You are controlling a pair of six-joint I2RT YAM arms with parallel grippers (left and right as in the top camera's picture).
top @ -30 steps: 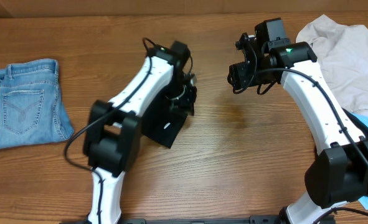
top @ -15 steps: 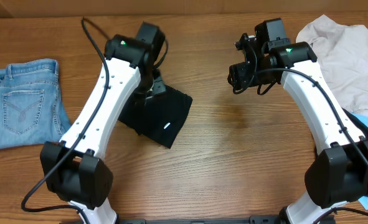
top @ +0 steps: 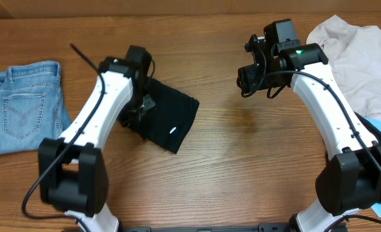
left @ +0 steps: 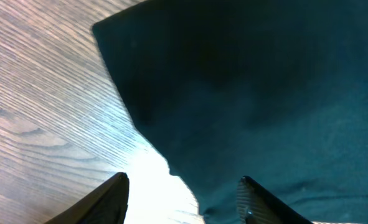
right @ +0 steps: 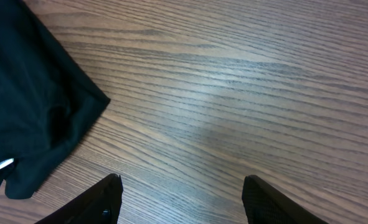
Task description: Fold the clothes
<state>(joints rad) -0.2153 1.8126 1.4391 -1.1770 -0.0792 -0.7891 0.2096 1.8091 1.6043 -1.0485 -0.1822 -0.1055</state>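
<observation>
- Two grippers, both spread wide and empty: my left gripper [left: 182, 190] hovers over the left edge of the black garment [top: 171, 119], mid-bench [top: 242, 154].
- The right gripper [right: 182, 186] hangs well apart to the garment's right; I judge the left arm nearer.

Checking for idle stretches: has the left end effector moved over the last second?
Yes. The left end effector has shifted left across the black garment, from its right side to its left side, ending nearer the folded jeans.

left hand [left: 182, 185]: fingers apart, low, pointing down | right hand [right: 182, 186]: fingers apart, raised, angled down
</observation>
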